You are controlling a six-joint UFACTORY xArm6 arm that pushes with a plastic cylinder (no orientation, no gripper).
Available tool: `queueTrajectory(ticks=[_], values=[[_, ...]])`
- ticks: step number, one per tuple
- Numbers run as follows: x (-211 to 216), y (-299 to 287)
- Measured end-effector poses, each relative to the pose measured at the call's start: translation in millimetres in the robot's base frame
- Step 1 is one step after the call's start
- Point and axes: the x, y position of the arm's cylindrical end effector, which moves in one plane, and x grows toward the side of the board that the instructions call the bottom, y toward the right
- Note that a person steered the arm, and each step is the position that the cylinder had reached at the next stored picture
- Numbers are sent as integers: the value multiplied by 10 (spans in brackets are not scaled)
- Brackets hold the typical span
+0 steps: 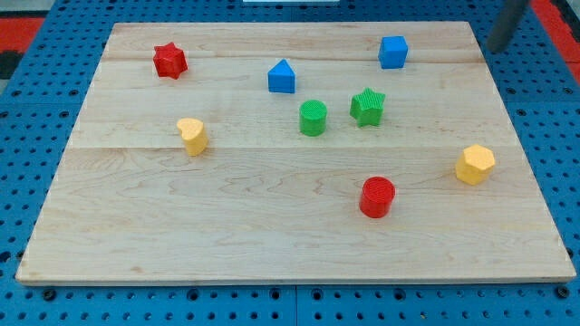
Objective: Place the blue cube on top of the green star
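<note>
The blue cube [393, 52] sits near the view's top right of the wooden board [272, 226]. The green star [368, 107] lies below it and slightly to the left, a clear gap between them. My tip [496, 47] is at the view's top right corner, just off the board's right edge, well to the right of the blue cube and touching no block.
A green cylinder [313, 118] stands left of the star. A blue triangular block [282, 77], a red star [169, 61], a yellow heart [192, 136], a red cylinder [377, 196] and a yellow hexagon [475, 164] are spread about. A blue pegboard surrounds the board.
</note>
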Motion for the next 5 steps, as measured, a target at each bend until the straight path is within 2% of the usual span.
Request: queueTrajectory(ticks=[1,2,3,4,5], values=[[-155,-778],[104,-1509],[491,-1667],[660,-1740],[642,-2036]])
